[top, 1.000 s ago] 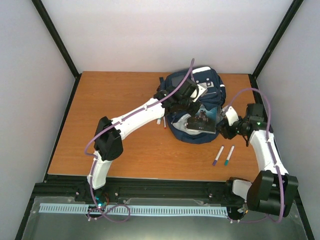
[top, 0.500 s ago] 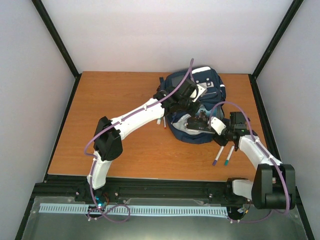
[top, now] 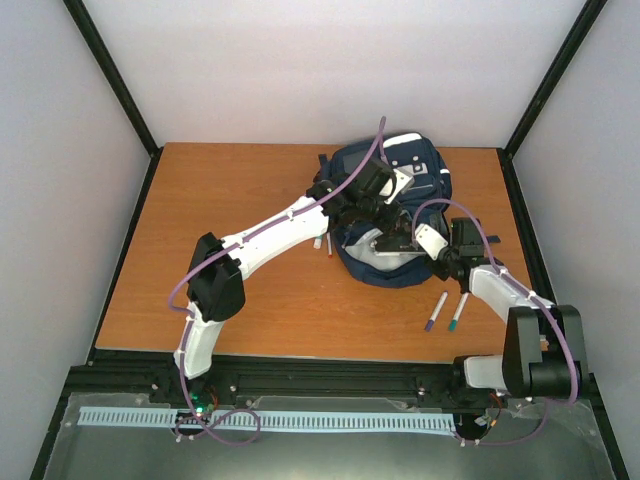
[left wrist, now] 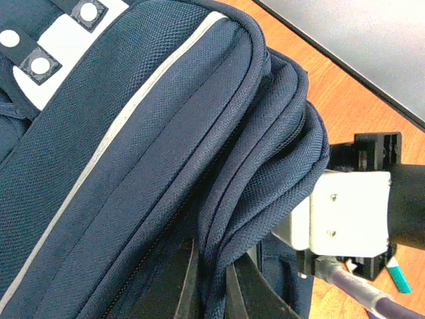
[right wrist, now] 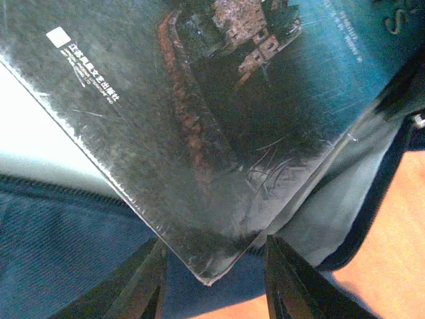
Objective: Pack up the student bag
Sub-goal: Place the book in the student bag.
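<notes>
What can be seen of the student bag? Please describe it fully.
The student bag is a navy backpack of woven fabric with a thin white stripe and white patches bearing studs. It lies slumped on the wooden table, a little right of centre. The left gripper pinches a fold of its rim; a dark glossy book rests at its opening.

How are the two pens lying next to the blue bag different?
The purple pen has a purple tip; the teal pen has a teal tip. The purple pen lies nearer the student bag; the teal pen lies nearer the right arm. Both are white and slanted alike.
</notes>
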Available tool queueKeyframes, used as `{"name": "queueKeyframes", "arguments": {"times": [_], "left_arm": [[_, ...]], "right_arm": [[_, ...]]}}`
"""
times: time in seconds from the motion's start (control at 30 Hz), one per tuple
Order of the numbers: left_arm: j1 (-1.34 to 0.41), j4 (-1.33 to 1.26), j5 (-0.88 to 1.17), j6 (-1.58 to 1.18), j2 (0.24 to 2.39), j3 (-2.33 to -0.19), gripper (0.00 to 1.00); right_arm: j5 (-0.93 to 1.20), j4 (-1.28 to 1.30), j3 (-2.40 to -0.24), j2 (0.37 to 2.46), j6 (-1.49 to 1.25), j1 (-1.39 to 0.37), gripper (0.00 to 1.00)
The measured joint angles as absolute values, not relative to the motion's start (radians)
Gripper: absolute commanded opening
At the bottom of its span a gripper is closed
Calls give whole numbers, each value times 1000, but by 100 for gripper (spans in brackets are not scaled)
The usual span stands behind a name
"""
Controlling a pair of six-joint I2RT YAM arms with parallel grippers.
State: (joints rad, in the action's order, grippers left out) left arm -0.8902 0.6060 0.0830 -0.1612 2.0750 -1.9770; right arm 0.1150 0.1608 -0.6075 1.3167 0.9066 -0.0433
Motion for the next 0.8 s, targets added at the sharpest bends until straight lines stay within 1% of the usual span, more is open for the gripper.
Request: {"name": "queueKeyframes", "arguments": {"times": [0.37, 0.43, 0.5, 0.63, 0.7, 0.8], "left_arm": [[-888, 605, 96, -169, 2060, -1956, 1], [-887, 605, 96, -170, 2054, -1951, 1], [-887, 605, 95, -171, 2050, -1951, 1], [-887, 606, 94, -178, 2046, -1951, 1], [-887, 608, 94, -180, 2044, -1951, 1], [-887, 618, 94, -180, 2043, -1951, 1]], "right_arm": [[61, -58, -627, 1416, 801, -70, 35], [65, -73, -628, 1422, 782, -71, 38], [84, -75, -623, 1407, 775, -73, 42], [176, -3, -607, 1303, 811, -73, 43], [223, 46, -607, 1254, 847, -75, 37], [266, 116, -607, 1213, 904, -89, 19]]}}
